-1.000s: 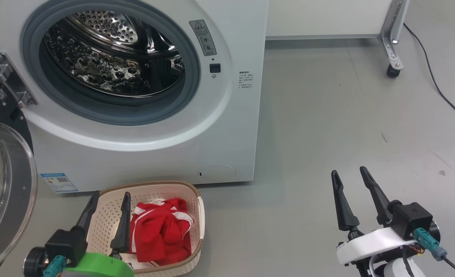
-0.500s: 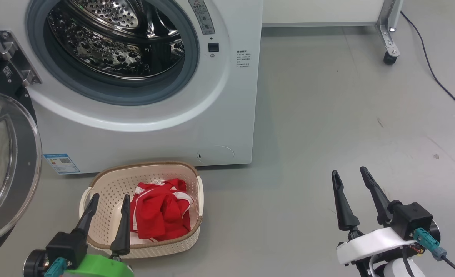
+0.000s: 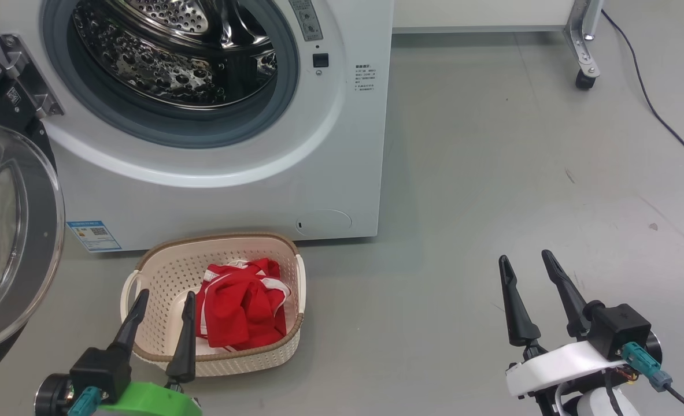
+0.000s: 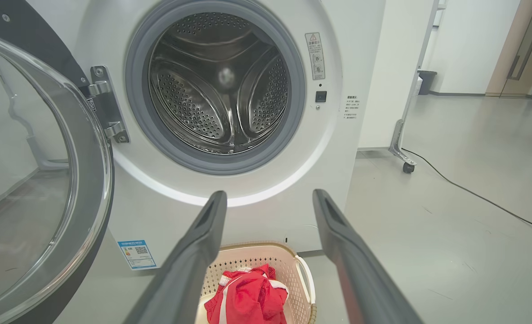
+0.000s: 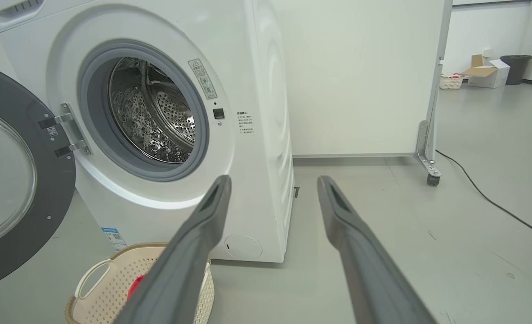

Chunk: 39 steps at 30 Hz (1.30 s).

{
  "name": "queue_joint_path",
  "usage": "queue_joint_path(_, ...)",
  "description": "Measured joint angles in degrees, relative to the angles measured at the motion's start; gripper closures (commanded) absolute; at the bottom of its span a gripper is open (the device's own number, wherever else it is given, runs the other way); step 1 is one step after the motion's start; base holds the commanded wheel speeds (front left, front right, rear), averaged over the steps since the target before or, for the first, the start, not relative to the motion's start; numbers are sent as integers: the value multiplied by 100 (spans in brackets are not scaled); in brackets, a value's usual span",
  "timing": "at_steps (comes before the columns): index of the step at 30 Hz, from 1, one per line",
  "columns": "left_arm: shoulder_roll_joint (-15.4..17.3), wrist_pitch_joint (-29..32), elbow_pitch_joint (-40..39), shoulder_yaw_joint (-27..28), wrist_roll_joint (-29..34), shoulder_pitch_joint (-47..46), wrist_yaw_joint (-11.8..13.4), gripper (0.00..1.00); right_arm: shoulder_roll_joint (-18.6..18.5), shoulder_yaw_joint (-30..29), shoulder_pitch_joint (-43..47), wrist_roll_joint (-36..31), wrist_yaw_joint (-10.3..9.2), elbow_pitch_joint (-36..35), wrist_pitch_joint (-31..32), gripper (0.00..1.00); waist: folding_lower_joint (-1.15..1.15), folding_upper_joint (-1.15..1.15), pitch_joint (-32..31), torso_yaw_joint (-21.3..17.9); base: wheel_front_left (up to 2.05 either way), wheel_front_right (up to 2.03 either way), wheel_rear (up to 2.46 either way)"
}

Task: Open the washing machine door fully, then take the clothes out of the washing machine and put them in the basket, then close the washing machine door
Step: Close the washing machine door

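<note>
The white washing machine (image 3: pixel 330 144) stands with its black-rimmed glass door (image 3: pixel 12 231) swung wide to the left, and the steel drum (image 3: pixel 168 52) shows no fabric. On the floor before it, the red and white clothes (image 3: pixel 243 312) lie in the cream basket (image 3: pixel 162 271). My left gripper (image 3: pixel 166 293) hangs open over the basket's near left corner, apart from the clothes. Over bare floor to the right, my right gripper (image 3: pixel 524 255) is open and empty. The left wrist view looks between my left gripper (image 4: pixel 270 192) fingers at the drum, the clothes (image 4: pixel 252 299) and the door (image 4: pixel 99 216).
A white panel on a castor leg (image 3: pixel 584 75) stands behind the machine at the right, and a black cable (image 3: pixel 660 121) runs across the grey floor there. The open door takes up the left side. Boxes and a dark bin (image 5: pixel 513 69) sit far off.
The head view has shifted: the machine sits higher in the picture and the whole basket shows. Both grippers stay open and hold the same pose. No object has moved.
</note>
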Motion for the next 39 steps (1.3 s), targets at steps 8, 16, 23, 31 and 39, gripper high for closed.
queue_joint_path(8,0,-1,-2,5,1,0,24,0,2,0,0,0,0,1,0,0,0,0,-13,3,0,0,0)
queue_joint_path(16,0,0,-9,7,1,0,24,0,4,1,-1,0,1,8,0,0,0,0,-32,-2,0,0,0)
queue_joint_path(23,-2,-1,-5,22,1,0,24,0,7,0,-1,0,2,15,0,0,0,0,-45,-6,0,0,0)
queue_joint_path(31,-4,-1,-4,22,1,0,33,0,15,1,-1,0,27,27,0,0,0,0,-65,-8,0,0,0)
queue_joint_path(39,-7,-1,-4,19,1,0,57,0,19,0,-1,0,27,42,0,0,0,0,-72,-4,0,0,0)
